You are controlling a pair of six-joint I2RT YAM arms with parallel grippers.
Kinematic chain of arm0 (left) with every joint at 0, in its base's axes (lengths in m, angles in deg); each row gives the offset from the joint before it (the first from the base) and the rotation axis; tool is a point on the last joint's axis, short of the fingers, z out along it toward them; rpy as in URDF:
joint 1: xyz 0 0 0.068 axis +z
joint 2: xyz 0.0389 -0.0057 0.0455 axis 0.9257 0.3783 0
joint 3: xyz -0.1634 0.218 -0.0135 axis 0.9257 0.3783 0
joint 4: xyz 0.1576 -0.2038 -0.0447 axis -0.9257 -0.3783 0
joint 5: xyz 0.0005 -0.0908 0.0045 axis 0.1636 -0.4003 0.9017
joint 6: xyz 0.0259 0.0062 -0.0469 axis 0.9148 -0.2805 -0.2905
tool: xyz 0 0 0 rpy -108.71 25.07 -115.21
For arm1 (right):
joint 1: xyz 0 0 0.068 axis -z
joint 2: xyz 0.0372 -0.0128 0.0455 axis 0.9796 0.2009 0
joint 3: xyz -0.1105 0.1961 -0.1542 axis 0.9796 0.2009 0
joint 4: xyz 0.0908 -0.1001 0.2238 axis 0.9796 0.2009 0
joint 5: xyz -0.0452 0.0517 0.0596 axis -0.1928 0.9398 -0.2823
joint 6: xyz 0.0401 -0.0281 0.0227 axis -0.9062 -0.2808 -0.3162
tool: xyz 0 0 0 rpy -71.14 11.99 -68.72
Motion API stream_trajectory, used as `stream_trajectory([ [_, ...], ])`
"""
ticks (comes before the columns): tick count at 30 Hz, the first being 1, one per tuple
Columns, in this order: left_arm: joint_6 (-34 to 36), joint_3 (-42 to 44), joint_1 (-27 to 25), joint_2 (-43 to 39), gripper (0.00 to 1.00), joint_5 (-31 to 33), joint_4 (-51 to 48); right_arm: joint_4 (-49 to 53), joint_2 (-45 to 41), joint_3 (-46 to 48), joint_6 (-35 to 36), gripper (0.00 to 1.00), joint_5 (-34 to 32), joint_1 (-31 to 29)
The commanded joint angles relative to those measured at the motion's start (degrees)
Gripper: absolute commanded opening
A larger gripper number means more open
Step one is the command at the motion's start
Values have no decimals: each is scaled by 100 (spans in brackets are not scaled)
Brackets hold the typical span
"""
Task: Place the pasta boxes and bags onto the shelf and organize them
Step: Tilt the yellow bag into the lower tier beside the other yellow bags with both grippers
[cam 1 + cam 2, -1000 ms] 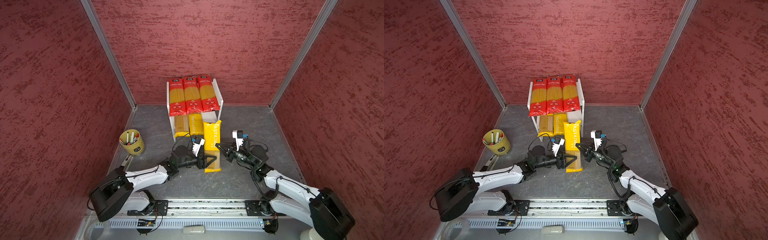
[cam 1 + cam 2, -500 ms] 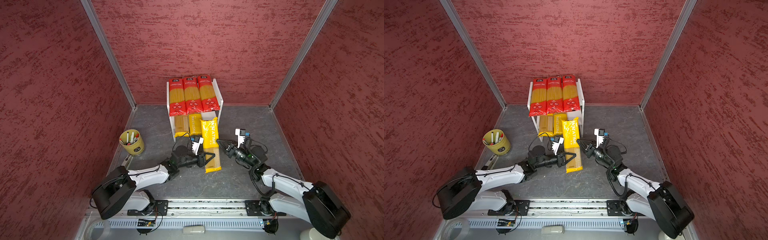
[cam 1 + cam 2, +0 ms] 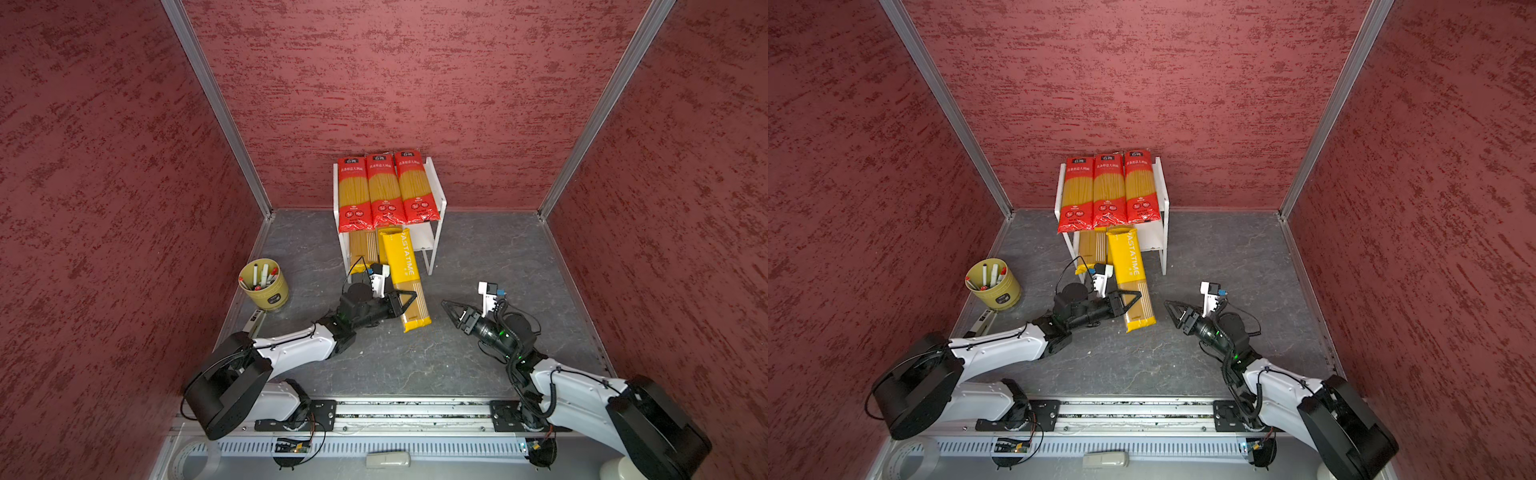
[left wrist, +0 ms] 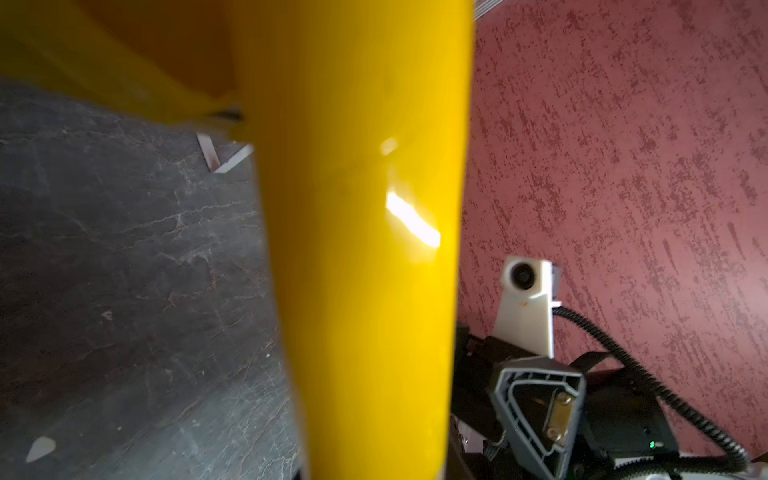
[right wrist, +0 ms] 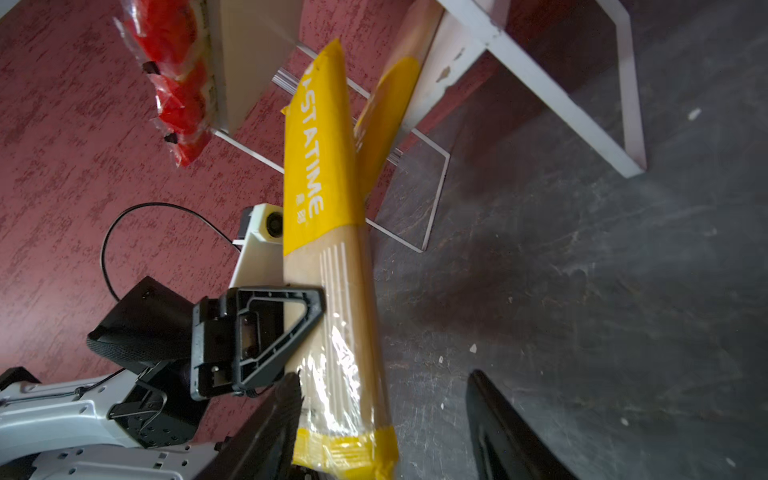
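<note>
While inside left hand [image 3: 406, 301], yellow pack [image 3: 400, 257] aslant

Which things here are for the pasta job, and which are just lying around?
For the job: three red spaghetti packs, yellow PASTATIME pack in the left gripper, lower-tier yellow pasta, white shelf.
Just lying about: cup of markers.

Shelf [image 3: 435, 183] top w/ 3 red packs [image 3: 384, 191]

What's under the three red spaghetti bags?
The white shelf holds them up. On its lower tier, yellow packs poke out; their far ends are covered.
</note>
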Motion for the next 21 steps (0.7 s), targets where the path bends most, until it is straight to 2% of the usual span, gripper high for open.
stream_trajectory([
  [1,-50,-534,61,128,6,125,1018,-842,250,89,-634,66,-3,-171],
  [5,-222,-790,79,374,7,167,1303,-1248,797,-96,-668,66,3,-434],
  [15,-434,-1072,-61,532,8,85,1416,-3899,2891,-500,-1429,60,-295,-646],
  [17,-407,-1085,-117,524,8,117,1389,-3912,3096,-730,-1482,56,-234,-679],
  [21,-399,-1020,-125,481,9,179,1380,-3905,2822,-772,-972,54,-735,-892],
])
